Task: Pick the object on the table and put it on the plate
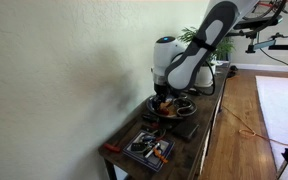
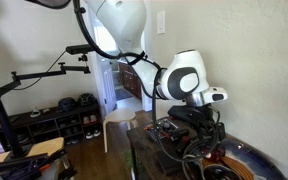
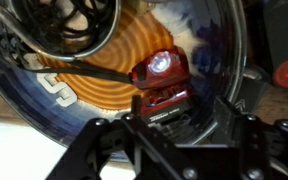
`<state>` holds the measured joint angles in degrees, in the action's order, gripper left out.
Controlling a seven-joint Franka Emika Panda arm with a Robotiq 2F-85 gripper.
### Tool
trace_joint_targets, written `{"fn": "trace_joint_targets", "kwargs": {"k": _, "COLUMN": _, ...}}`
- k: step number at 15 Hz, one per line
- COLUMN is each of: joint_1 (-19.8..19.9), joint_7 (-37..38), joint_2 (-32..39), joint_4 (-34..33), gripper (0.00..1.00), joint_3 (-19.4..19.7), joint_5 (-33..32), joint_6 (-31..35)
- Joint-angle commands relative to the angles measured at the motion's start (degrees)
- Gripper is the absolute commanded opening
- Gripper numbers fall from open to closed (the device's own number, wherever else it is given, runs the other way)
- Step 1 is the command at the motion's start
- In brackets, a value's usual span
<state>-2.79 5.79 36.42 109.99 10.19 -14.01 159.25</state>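
Note:
The plate (image 3: 44, 105) is a round dark dish with a grey rim and an orange-brown spiral inside; it fills the wrist view. A small red object with a shiny top (image 3: 162, 80) lies inside the plate, near the middle. My gripper (image 3: 182, 118) hangs just above it, its two dark fingers spread wide, with the red object's near end between them. The fingers do not press on it. In both exterior views the gripper (image 1: 162, 98) (image 2: 198, 138) is low over the plate (image 1: 170, 112) (image 2: 252, 158) on the narrow table.
A rectangular dark tray with colourful bits (image 1: 149, 148) sits at the table's near end. A flat dark block (image 1: 185, 104) stands beside the plate. A black wire item (image 3: 69, 25) overlaps the plate's rim. The wall runs along one side of the table.

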Motion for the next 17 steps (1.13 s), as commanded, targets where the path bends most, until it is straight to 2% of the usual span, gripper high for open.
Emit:
{"fn": "trace_joint_targets", "kwargs": {"k": 1, "joint_1": -0.26, "joint_7": 0.05, "joint_2": 0.4, "joint_4": -0.17, "gripper": 1.0, "joint_3": -0.22, "joint_5": 0.99, "joint_6": -0.57}}
{"fn": "trace_joint_targets", "kwargs": {"k": 5, "joint_1": -0.38, "joint_7": -0.39, "joint_2": -3.54, "joint_4": 3.19, "gripper": 1.0, "joint_3": -1.62, "joint_5": 2.02, "joint_6": -3.05}}
{"fn": "trace_joint_targets", "kwargs": {"k": 11, "joint_1": 0.73, "joint_7": -1.65, "joint_2": -11.0, "joint_4": 8.79, "gripper": 1.0, "joint_3": -6.45, "joint_5": 6.89, "joint_6": -8.8}}
{"fn": "trace_joint_targets", "kwargs": {"k": 14, "joint_1": -0.06, "joint_7": -0.45, "joint_2": -14.48, "joint_4": 11.55, "gripper": 1.0, "joint_3": -7.03, "joint_5": 7.64, "joint_6": -10.97}}
{"fn": "trace_joint_targets", "kwargs": {"k": 15, "joint_1": -0.02, "joint_7": -0.56, "joint_2": -9.52, "joint_4": 6.76, "gripper": 1.0, "joint_3": -6.61, "joint_5": 6.76, "joint_6": -9.38}}
{"fn": "trace_joint_targets", "kwargs": {"k": 17, "joint_1": -0.05, "joint_7": -0.53, "joint_2": -11.36, "joint_4": 8.38, "gripper": 1.0, "joint_3": -6.95, "joint_5": 6.82, "joint_6": -9.93}}
